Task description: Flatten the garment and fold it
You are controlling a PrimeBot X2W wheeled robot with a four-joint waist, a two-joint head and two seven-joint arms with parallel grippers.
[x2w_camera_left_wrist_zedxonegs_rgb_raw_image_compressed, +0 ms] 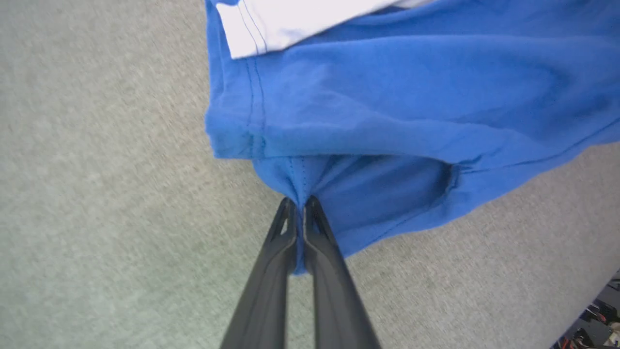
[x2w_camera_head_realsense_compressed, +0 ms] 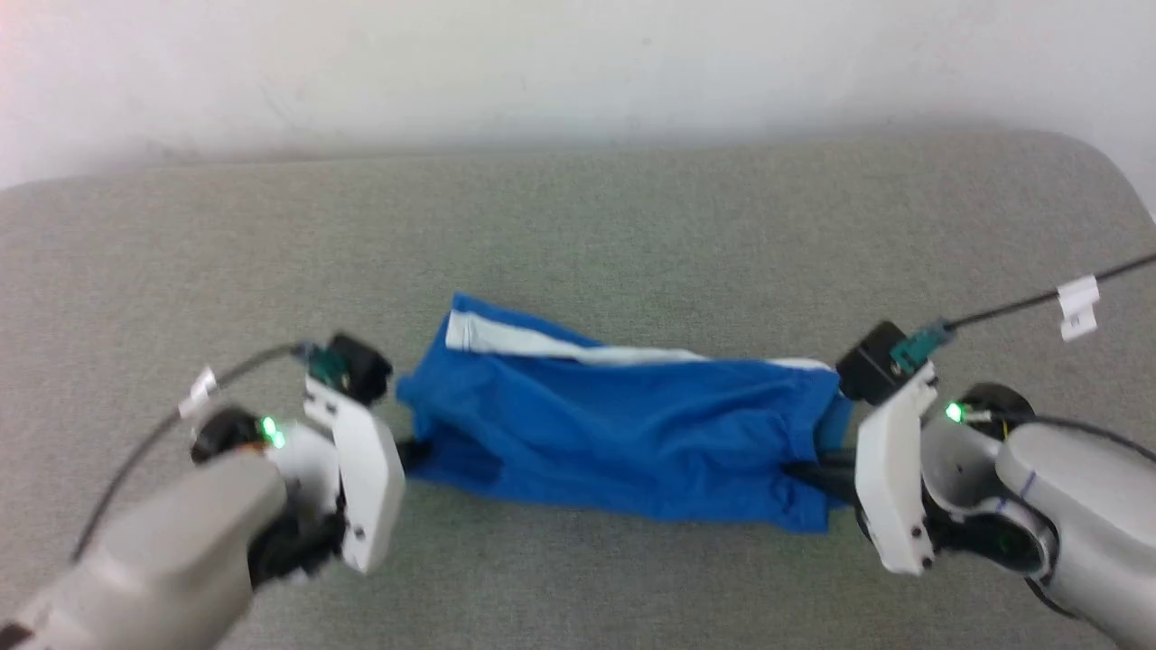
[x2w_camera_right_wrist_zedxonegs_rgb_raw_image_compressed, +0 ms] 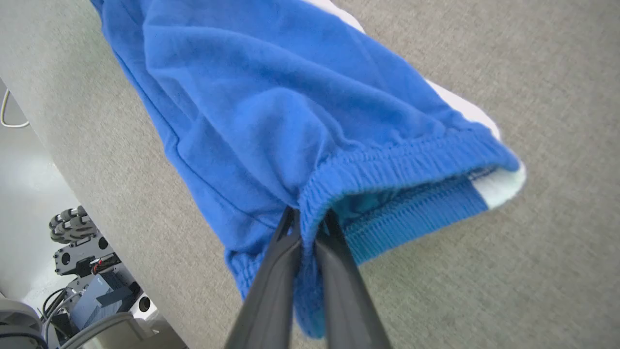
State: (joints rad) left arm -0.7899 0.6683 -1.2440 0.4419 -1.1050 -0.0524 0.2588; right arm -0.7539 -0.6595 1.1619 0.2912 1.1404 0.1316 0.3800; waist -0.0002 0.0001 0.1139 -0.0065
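blue shorts [x2w_camera_head_realsense_compressed: 623,433]: one pair, soft bright blue fabric; laid lengthwise from left to right on a grey cloth-covered surface [x2w_camera_head_realsense_compressed: 578,226], about midway across it and toward the near side; held at both ends and drawn out between the two grippers, with loose creases across the top; whether the cloth is lifted clear of the surface cannot be told

white stripe [x2w_camera_head_realsense_compressed: 578,348]: seen along the far edge of the shorts, from the left end to the right end

waistband [x2w_camera_right_wrist_zedxonegs_rgb_raw_image_compressed: 402,160]: gathered elastic, at the right end; its near part is pinched by the right gripper [x2w_camera_right_wrist_zedxonegs_rgb_raw_image_compressed: 310,218], whose two dark fingers are closed on the ribbed edge

leg hem [x2w_camera_left_wrist_zedxonegs_rgb_raw_image_compressed: 252,140]: double stitched, at the left end; a bunch of blue cloth just below it is clamped by the left gripper [x2w_camera_left_wrist_zedxonegs_rgb_raw_image_compressed: 300,206], its fingers pressed together on the fabric

cable [x2w_camera_head_realsense_compressed: 1011,311]: black, fitted with a white tag, led off to the right from the right wrist

wall [x2w_camera_head_realsense_compressed: 578,63]: white, behind the far edge of the surface
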